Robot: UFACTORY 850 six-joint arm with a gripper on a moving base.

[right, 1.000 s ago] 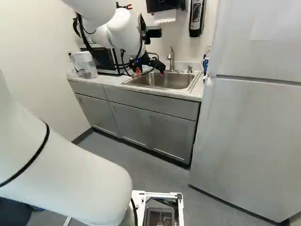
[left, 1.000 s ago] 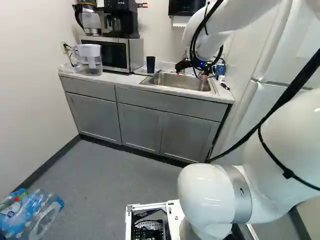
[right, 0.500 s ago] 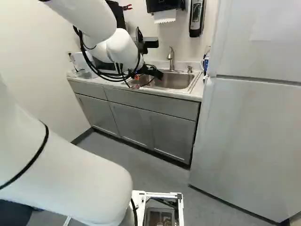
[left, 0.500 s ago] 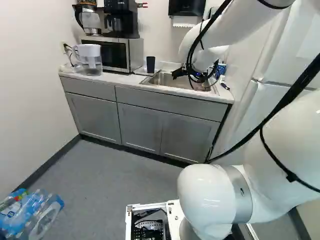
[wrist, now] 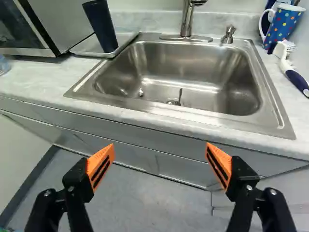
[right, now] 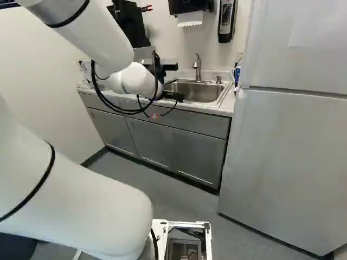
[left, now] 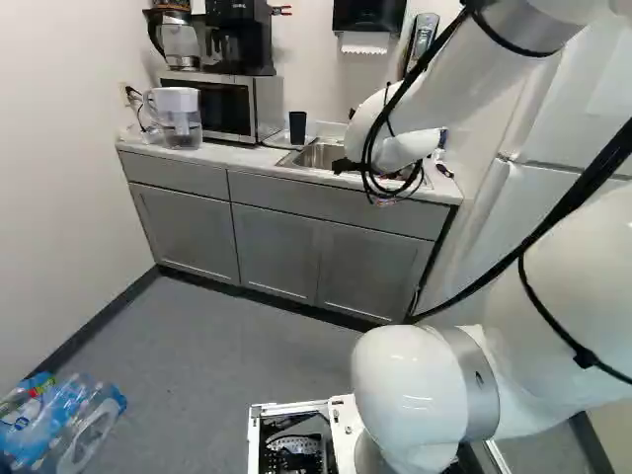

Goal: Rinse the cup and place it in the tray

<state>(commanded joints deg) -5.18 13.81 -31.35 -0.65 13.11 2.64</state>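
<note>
From where I stand, the dark blue cup [wrist: 102, 26] is on the tray [wrist: 124, 39], just beside the sink [wrist: 193, 116] on its left as I face it. The cup stands with its wider end up, and the tray rests on the counter [left: 232, 153].

The claw [right: 172, 96] is in front of the sink, near its front side, at the end of the white arm [right: 100, 32]. It is open, its two fingers spread wide apart with their orange pads [wrist: 100, 164] facing each other.

Behind the sink rise a faucet [wrist: 187, 21] and a small soap pump [wrist: 229, 35], the pump to the right of the faucet. On the right side of the sink I see a blue mug with colored dots [wrist: 282, 24], and nearer me a brush [wrist: 295, 75] with a dark blue handle.

Farther left of the sink, past the tray, sits a microwave [left: 267, 104] with a black coffee maker [left: 237, 39] on top, and beyond that a clear pitcher [left: 181, 123]. Gray cabinets [left: 276, 257] run below the sink, and a tall white fridge [right: 287, 141] stands to its right. Above the sink, a paper towel dispenser [right: 190, 6] is fixed to the wall. Well apart from the sink, plastic bottles [left: 59, 425] lie on the floor [left: 247, 326].
</note>
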